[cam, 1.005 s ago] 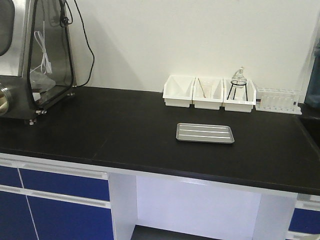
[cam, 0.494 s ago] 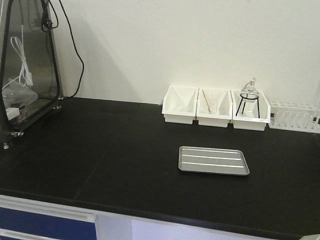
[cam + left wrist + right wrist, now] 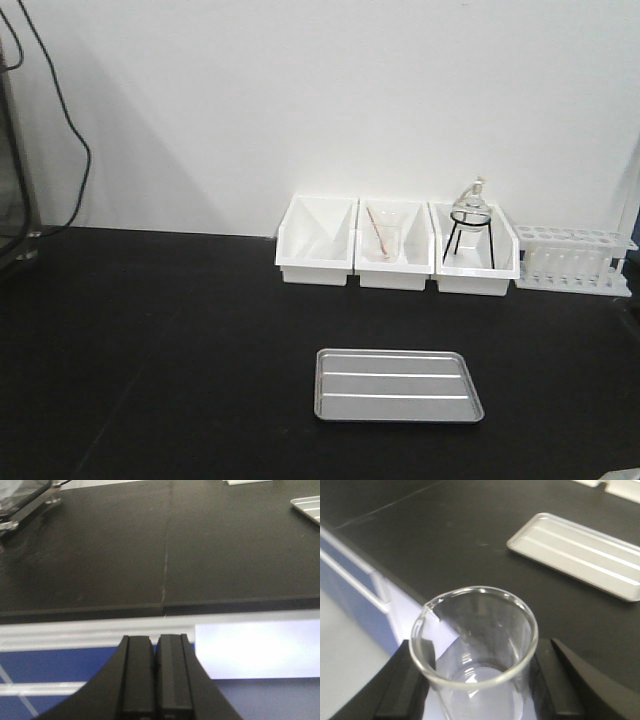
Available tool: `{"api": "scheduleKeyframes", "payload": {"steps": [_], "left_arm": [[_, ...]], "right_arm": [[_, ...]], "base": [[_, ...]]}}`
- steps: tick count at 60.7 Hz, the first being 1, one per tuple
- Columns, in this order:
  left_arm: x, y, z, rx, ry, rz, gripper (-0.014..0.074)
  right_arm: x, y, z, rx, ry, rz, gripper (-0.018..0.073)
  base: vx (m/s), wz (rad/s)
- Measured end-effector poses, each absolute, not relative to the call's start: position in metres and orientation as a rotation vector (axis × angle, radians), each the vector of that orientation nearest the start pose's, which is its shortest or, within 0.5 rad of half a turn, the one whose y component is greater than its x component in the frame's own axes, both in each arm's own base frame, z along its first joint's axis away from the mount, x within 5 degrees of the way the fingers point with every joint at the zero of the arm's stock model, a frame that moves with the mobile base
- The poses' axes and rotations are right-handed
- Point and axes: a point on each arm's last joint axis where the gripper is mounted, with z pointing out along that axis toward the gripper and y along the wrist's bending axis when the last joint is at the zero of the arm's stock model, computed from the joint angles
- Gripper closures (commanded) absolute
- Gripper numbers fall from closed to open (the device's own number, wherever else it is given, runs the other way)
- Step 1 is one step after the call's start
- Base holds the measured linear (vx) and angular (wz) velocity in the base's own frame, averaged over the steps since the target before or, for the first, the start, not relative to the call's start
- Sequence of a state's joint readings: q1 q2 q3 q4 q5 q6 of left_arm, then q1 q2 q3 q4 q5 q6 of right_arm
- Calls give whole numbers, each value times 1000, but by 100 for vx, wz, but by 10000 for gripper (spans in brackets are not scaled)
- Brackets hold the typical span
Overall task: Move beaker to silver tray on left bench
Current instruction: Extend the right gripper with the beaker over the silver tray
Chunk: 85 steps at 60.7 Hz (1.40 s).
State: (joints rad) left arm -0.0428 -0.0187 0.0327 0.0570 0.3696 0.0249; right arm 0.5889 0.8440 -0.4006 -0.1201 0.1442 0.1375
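1. Right gripper (image 3: pixel 479 690) pinches the beaker (image 3: pixel 475 645) by its wall, below the rim, just off the near edge of the left bench (image 3: pixel 435 535) and short of the silver tray (image 3: pixel 580 555).
2. Left gripper (image 3: pixel 155 677) is pressed together, empty.
3. The thin, smooth glass looks light, rigid, slippery and breakable. A gentle mid-wall grip suits it best.

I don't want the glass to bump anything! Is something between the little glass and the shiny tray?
Nothing visible is. The right gripper holds the beaker, and only bare black bench top lies between it and the silver tray. The white bins sit beyond the tray.
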Motion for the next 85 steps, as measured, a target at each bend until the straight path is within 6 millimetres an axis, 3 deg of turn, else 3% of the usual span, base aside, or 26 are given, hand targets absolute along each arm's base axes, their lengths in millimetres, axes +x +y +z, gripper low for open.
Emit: {"api": "scheduleKeyframes", "payload": {"steps": [34,85], "left_arm": [[52,0,170,98,1864,44,595],[52,0,170,98,1864,44,595]], "right_arm": [[137,90,249,-577,2007,354,571],[137,90,249,-577,2008,354,571]], "base": [[25,-26],[6,-2]]}}
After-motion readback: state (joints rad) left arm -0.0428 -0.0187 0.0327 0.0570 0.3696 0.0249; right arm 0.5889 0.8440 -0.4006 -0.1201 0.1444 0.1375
